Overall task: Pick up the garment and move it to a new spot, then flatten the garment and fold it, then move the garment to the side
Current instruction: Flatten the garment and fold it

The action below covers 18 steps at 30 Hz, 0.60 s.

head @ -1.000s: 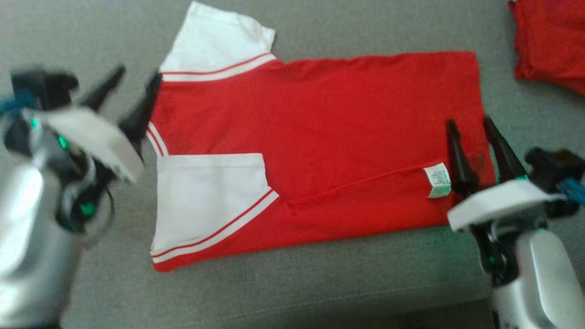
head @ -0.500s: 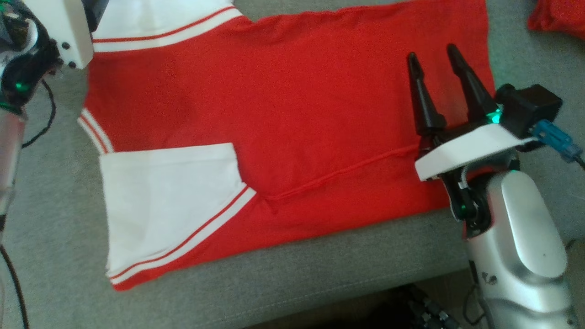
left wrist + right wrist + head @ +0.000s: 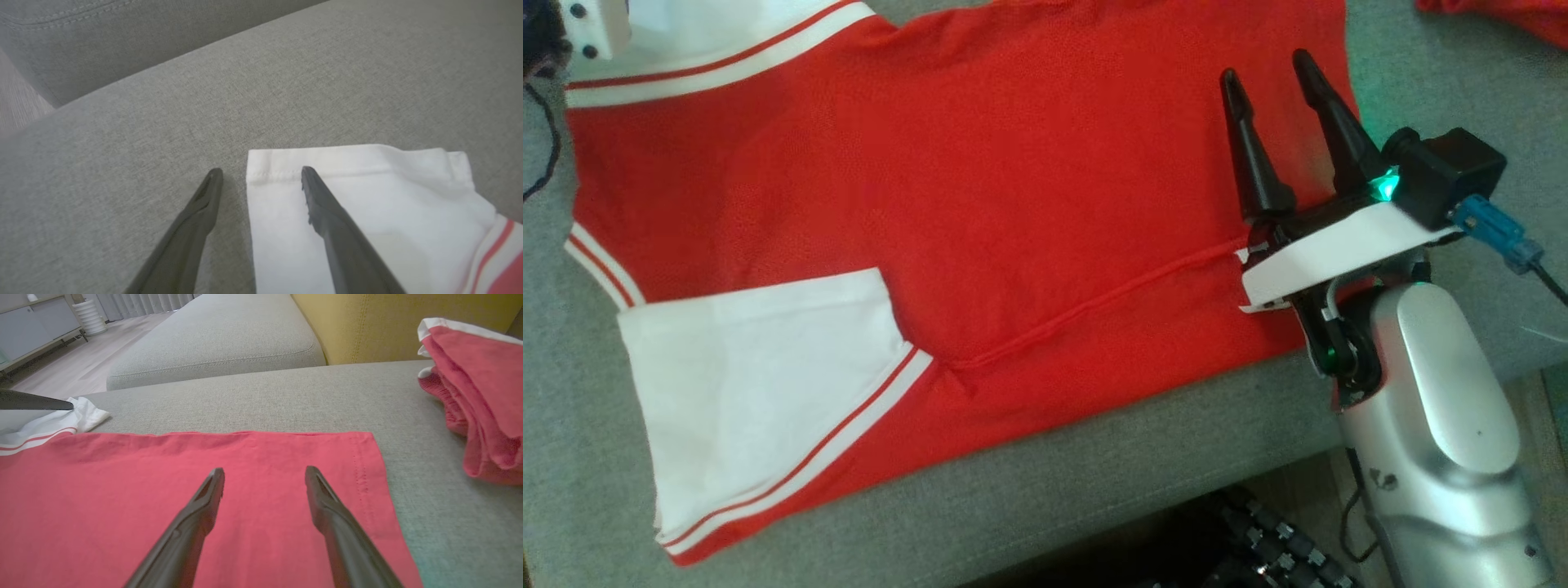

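The garment (image 3: pixel 980 188) lies flat on the sofa cushion (image 3: pixel 1094 474); the left gripper (image 3: pixel 261 170) hangs spread and empty over the far sleeve (image 3: pixel 367 183), the right gripper (image 3: pixel 1266 65) likewise near the hem (image 3: pixel 367 477); best to pinch both far edges level before folding

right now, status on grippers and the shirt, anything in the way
Left gripper open at white sleeve corner. Right gripper open over hem end. Garment flat on cushion. Red pile lies apart.
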Tool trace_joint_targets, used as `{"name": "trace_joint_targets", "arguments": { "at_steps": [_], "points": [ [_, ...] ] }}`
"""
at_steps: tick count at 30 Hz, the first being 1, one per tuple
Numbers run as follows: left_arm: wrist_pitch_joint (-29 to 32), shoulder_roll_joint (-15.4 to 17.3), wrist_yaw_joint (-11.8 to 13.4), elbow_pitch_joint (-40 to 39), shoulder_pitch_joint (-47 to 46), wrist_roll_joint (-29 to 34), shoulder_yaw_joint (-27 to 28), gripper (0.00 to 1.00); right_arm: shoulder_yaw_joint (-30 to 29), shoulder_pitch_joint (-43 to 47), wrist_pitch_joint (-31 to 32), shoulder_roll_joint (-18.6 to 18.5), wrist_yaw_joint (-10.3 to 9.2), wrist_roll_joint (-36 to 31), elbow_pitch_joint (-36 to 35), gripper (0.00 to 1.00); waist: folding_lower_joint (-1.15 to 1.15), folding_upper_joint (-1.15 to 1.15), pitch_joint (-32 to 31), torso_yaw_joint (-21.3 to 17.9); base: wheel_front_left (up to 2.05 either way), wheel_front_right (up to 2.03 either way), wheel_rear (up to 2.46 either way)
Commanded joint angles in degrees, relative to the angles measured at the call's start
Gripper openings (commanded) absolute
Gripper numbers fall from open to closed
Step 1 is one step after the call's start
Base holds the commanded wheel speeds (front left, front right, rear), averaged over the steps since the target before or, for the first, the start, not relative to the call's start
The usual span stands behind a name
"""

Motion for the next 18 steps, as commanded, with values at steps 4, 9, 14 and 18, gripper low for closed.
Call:
{"name": "trace_joint_targets", "arguments": {
  "at_steps": [4, 9, 14, 18],
  "points": [
    [0.49, 3.92, -0.3, -0.98, -3.08, 0.58, 0.73, 1.0, 1.13, -0.8, -0.66, -0.2, 0.37, 0.47, -1.65, 1.0, 0.0, 0.0, 0.23, -0.76, 0.0, 0.0, 0.0],
    [1.01, 3.61, -0.32, -0.32, -2.97, -0.06, -0.53, 0.48, 1.37, -1.22, -0.64, -0.2, 0.37, 0.25, -1.81, 1.0, 0.0, 0.0, 0.42, -0.91, 0.0, 0.0, 0.0],
    [0.23, 3.07, -0.34, -1.34, -2.61, -1.41, -2.38, 0.0, 0.33, -2.56, 0.6, -0.23, 0.37, -1.71, -1.24, 1.0, 0.0, 0.0, -0.02, -0.11, 0.0, 0.0, 0.0],
    [-3.32, 2.77, -0.35, -2.83, -2.27, -2.54, -3.41, 0.0, -0.64, -5.79, 3.27, -2.44, 0.37, -4.18, 0.15, 1.0, 0.0, 0.0, -1.14, 1.3, 0.0, 0.0, 0.0]
  ]
}}
